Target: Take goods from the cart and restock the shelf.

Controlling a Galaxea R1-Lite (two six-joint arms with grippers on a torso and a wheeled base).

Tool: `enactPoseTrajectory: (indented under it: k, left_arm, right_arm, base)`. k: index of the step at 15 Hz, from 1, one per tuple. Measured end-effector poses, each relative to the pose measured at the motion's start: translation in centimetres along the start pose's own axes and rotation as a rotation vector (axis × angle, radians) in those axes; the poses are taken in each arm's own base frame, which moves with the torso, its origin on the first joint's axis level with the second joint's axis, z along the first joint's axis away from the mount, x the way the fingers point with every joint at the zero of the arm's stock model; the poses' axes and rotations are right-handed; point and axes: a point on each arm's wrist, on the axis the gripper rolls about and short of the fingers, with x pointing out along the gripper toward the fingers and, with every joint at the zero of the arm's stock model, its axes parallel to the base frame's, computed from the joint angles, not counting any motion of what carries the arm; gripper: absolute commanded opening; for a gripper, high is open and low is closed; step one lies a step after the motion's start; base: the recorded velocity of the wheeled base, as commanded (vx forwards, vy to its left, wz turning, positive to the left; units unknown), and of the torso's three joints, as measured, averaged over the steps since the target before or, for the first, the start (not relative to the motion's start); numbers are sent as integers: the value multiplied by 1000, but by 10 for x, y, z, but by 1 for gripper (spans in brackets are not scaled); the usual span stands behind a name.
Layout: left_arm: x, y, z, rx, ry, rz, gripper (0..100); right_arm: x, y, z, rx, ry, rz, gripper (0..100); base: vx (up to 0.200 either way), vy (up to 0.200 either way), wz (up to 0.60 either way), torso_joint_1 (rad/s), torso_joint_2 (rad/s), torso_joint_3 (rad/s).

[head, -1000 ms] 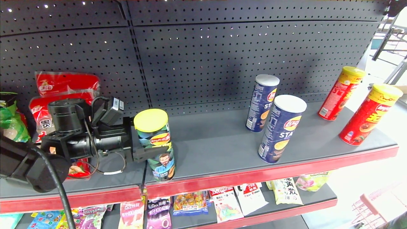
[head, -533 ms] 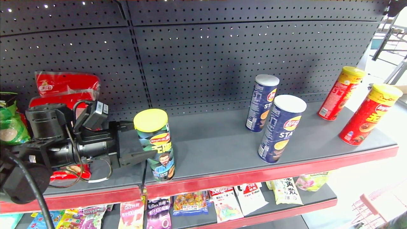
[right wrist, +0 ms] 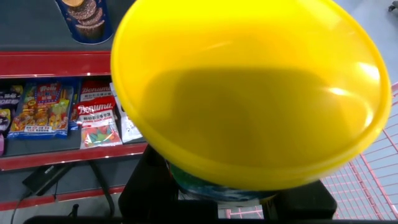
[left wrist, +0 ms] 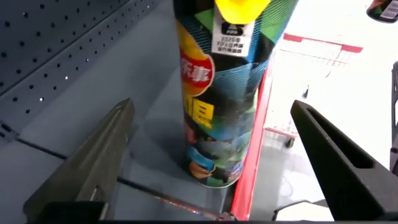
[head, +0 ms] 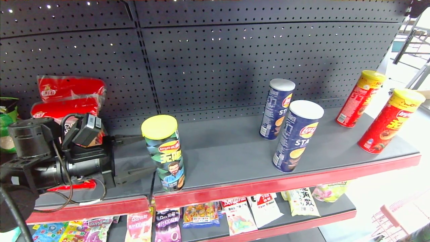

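A green chip can with a yellow lid (head: 164,153) stands upright near the front edge of the grey shelf (head: 228,151). My left gripper (head: 147,153) is open just left of the can, its fingertips level with the can's side and not touching it. In the left wrist view the same can (left wrist: 217,112) stands beyond the two spread fingers (left wrist: 93,162). My right gripper (right wrist: 224,190) is shut on another can, whose yellow lid (right wrist: 249,87) faces its wrist camera.
Two blue cans (head: 297,136) stand mid-shelf and two red cans (head: 389,119) at the right end. Red bags (head: 67,90) lean at the back left. Snack packs (head: 235,211) line the lower shelf. A pink wire cart (head: 399,215) stands at the lower right.
My left gripper has drawn back to the left, its fingers sliding off the sides of the green can. The can stays standing where it was.
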Motion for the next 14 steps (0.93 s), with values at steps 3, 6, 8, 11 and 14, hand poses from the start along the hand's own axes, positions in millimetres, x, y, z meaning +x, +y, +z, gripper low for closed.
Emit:
enactPoseTrajectory:
  k: [3, 6, 8, 11, 14]
  left_arm:
    - [1, 1, -2, -7, 15, 31, 100]
    - [3, 3, -4, -13, 24, 44, 100]
    - [5, 5, -7, -20, 30, 47, 100]
    - [6, 6, -9, -26, 39, 62, 100]
    - [6, 7, -11, -32, 44, 65, 100]
  right_arm:
    - [0, 0, 0, 0, 0, 0, 0]
    - [1, 0, 0, -1, 6, 0, 0]
    - [2, 0, 0, -2, 10, 1, 0]
    - [2, 0, 0, -2, 12, 1, 0]
    - [2, 0, 0, -3, 13, 1, 0]
  base:
    - [0, 0, 0, 0, 0, 0]
    - [0, 0, 0, 0, 0, 0]
    - [0, 0, 0, 0, 0, 0]
    - [0, 0, 0, 0, 0, 0]
    - [0, 0, 0, 0, 0, 0]
